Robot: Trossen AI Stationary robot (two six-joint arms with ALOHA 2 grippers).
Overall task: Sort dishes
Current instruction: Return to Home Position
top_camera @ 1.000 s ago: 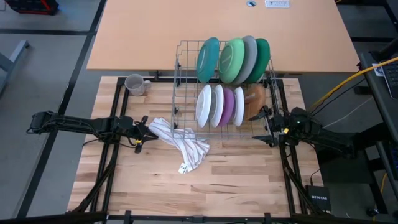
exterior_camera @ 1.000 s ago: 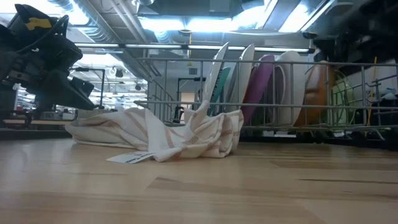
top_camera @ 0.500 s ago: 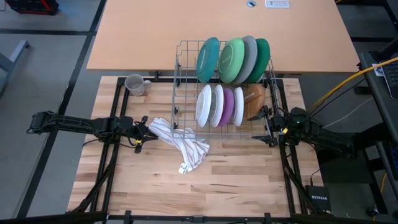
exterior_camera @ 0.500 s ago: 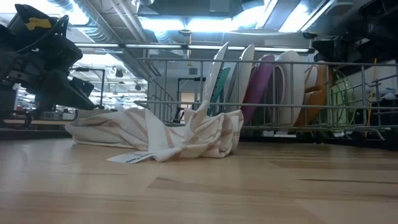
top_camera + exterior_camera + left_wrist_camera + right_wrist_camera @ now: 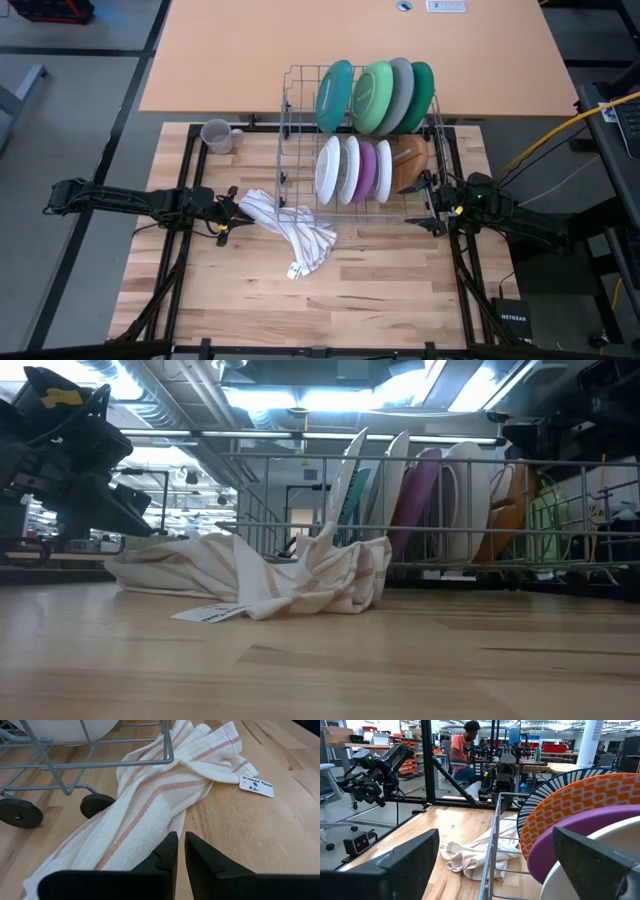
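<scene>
The dishes stand on edge in the grey wire rack (image 5: 290,72). The far row holds a teal plate (image 5: 334,96), a green plate (image 5: 372,98), a grey plate (image 5: 402,90) and a dark green plate (image 5: 423,92). The near row holds white plates (image 5: 328,168), a purple plate (image 5: 367,170) and a brown bowl (image 5: 410,160). A grey mug (image 5: 217,135) stands on the table at the far left. My left gripper (image 5: 181,851) is shut, low at the striped cloth's (image 5: 150,795) left end; I cannot tell whether it touches it. My right gripper (image 5: 427,200) is open and empty at the rack's near right corner.
The white striped cloth (image 5: 292,232) lies crumpled against the rack's near left side, with a paper tag (image 5: 257,786) on it. A tan table (image 5: 350,40) stands behind the wooden one. People sit at desks in the room beyond (image 5: 465,745). Bare wood lies toward the near edge.
</scene>
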